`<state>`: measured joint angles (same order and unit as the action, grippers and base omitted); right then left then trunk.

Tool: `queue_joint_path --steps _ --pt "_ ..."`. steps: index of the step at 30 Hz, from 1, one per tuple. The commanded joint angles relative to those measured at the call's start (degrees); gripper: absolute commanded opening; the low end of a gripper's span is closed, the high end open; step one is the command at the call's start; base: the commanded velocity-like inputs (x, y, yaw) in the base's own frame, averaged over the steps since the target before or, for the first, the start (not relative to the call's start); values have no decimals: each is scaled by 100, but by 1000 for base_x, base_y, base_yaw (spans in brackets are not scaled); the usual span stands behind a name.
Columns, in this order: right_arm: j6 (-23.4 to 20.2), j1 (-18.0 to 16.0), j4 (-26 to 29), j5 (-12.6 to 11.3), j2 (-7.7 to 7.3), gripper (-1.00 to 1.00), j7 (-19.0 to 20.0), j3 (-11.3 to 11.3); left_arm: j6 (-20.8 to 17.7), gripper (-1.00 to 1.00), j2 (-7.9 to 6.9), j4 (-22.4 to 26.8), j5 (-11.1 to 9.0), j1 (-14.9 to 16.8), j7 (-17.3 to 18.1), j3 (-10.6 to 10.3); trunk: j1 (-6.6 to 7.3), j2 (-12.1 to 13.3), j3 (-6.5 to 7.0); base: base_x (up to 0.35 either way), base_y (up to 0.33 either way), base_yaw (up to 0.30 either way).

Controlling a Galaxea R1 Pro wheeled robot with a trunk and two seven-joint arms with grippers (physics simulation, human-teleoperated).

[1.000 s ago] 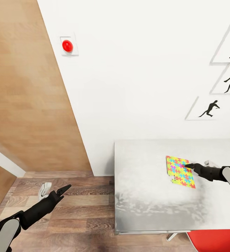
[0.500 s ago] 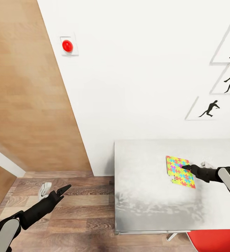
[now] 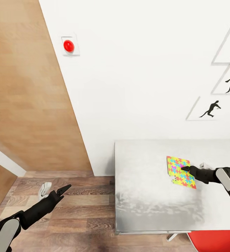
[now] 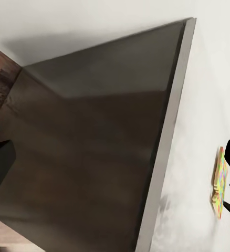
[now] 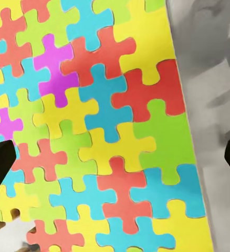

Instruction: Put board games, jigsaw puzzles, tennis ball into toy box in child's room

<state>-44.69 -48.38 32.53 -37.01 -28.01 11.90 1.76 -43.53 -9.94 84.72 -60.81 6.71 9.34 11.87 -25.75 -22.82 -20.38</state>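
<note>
— Did anything shift since a second before?

— Slightly: the right end effector [image 3: 192, 167] had crept further over the jigsaw puzzle [image 3: 181, 172], its dark fingertip above the puzzle's middle; the view itself nudged a little too.

— Were its fingers apart?

— Yes, spread wide, with the puzzle [image 5: 99, 131] between them and nothing clamped. The left end effector [image 3: 54, 190] hung apart too, over the wood-plank floor [image 3: 76, 217], well away from the puzzle.

— And the room?

— The puzzle lay flat on the pale grey table [image 3: 146, 196], against a white wall [image 3: 139, 70] with silhouette pictures [image 3: 208, 108] and a red button [image 3: 68, 46].
</note>
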Motion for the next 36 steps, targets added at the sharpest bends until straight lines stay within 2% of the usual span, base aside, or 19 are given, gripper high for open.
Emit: queue_joint_path --steps 1,13,30,36 --pt "-31 -4 0 26 3 100 24 20 -33 100 1 1 8 5 19 9 -3 -10 -9 0 0 127" --pt "-47 -5 -8 1 13 100 21 24 -33 100 1 1 8 5 16 9 -3 -10 -9 0 0 178" --pt "-219 -3 -3 -6 22 100 38 26 -33 100 1 1 8 6 16 9 -3 -10 -9 0 0 36" --pt "-229 -4 3 -2 29 100 40 23 -33 100 1 1 8 6 16 9 -3 -10 -9 0 0 172"
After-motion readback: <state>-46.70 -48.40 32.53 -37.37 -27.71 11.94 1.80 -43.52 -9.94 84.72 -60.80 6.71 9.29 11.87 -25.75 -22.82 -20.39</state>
